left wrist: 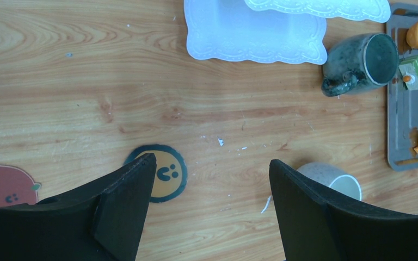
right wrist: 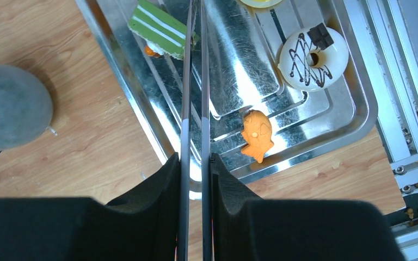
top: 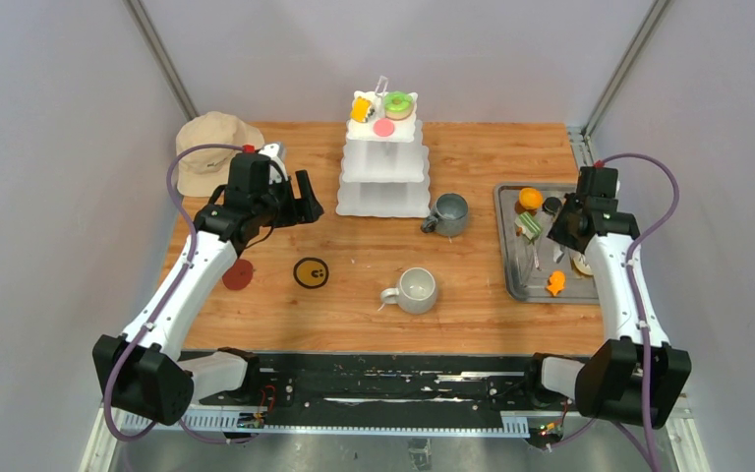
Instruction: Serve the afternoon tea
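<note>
Wood table (top: 354, 315) under it all. At my far left I see a beige bucket hat (top: 214, 147), crown up, by the back edge. Nearer, left half: 2 flat stickers, side by side, not touching: red apple-ish one (top: 238, 274) w/ tiny face, and to its right a yellow round one (top: 311, 272) w/ black ring + face. Right side: steel tray (top: 526, 293), ribbed floor, close to the table's right edge. Thin metal tongs (right wrist: 203, 109), blades nearly together, reach over the tray's rim.

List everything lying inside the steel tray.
Visible in the steel tray: green layered cake, white drizzled donut, orange fish pastry, and a round orange piece. The right arm covers the tray's right side from above, and tongs hide a strip.
</note>
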Tool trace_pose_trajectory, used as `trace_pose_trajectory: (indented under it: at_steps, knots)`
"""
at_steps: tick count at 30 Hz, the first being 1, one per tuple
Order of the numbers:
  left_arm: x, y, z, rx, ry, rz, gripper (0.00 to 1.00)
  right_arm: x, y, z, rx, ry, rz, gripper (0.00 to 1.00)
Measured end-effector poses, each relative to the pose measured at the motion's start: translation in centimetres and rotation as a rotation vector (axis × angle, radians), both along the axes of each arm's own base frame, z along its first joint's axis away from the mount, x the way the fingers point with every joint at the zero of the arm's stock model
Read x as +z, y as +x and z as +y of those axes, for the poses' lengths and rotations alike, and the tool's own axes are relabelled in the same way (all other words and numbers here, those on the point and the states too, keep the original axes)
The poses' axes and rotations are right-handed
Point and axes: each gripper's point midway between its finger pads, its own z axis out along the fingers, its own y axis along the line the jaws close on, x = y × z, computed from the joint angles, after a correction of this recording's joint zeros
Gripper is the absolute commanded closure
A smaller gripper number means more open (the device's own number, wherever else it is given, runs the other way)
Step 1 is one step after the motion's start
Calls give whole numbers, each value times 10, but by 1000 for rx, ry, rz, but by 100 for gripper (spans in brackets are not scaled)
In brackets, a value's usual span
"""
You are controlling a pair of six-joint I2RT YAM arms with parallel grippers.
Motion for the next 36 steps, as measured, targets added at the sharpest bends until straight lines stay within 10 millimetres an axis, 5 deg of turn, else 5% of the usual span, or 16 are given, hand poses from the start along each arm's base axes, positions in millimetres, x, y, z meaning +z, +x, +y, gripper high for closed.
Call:
trace_pose_trajectory:
  at_steps: [13, 24, 31, 36]
  knots:
    - [0, 0, 0, 0, 1, 0, 20, -27, 4, 10, 37, 69, 70, 100]
    - [0, 0, 0, 0, 0, 0, 20, -14, -26, 31, 102, 139, 62, 99]
    - [0, 0, -1, -7, -5, 1, 20, -14, -35, 33, 116, 138, 86, 64]
    - [0, -1, -2, -8, -6, 1, 20, -12, -36, 33, 116, 137, 80, 58]
